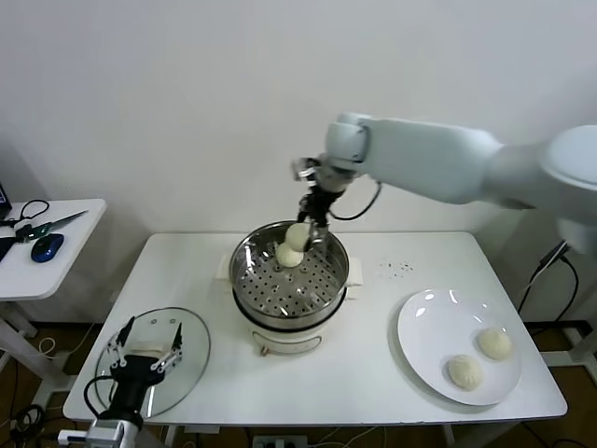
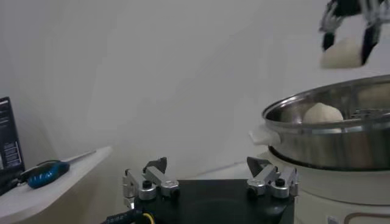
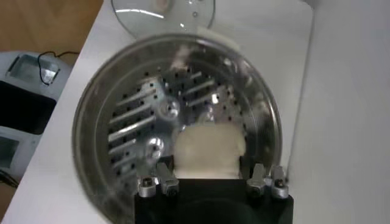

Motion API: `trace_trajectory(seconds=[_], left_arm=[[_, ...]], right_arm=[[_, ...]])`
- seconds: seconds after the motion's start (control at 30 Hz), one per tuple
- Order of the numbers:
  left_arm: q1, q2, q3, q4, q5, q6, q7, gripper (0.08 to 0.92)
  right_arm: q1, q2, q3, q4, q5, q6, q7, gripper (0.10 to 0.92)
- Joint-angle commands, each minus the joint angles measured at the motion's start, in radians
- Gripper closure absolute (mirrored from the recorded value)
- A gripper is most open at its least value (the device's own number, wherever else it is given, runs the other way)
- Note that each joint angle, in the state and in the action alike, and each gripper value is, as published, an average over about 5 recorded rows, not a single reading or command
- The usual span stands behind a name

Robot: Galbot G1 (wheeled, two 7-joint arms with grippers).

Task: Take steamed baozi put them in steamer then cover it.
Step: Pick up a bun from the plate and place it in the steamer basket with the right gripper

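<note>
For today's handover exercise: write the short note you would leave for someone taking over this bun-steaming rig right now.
Right pincer: shut on a baozi, held over the far side of the steamer.
Left pincer: open, idle above the glass lid at the table's near left.
Done: one baozi already in the basket.
Left: release the held bun, fetch the two baozi from the white plate on the right, then put the lid on.
</note>
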Motion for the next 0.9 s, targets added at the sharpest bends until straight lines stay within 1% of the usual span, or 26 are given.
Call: trace_trajectory(seconds=[0.03,0.63,0.73,0.83,0.9], left_arm=[[0.001,0.001,-0.003,0.000,0.000,0.000,0.002,0.177],[0.009,0.001,-0.010,0.003,-0.004,-0.007,0.000,0.177],[0.009,0.001,-0.010,0.003,-0.004,-0.007,0.000,0.177],[0.008,0.001,-0.010,0.002,-0.003,-0.005,0.000,0.177],[0.007,0.000,-0.010,0.001,-0.002,-0.004,0.000,0.177]], right_arm=[[-0.113,0.177,-0.004,-0.081,-0.014,-0.015,0.027,0.331],[-0.170,0.160,-0.002,-0.067,-0.075,-0.039,0.069,0.325],[-0.171,0.149,0.005,-0.060,-0.087,-0.045,0.072,0.291],[-0.165,0.131,0.014,-0.042,-0.094,-0.050,0.071,0.232],[-0.152,0.111,0.022,-0.025,-0.095,-0.052,0.070,0.211]])
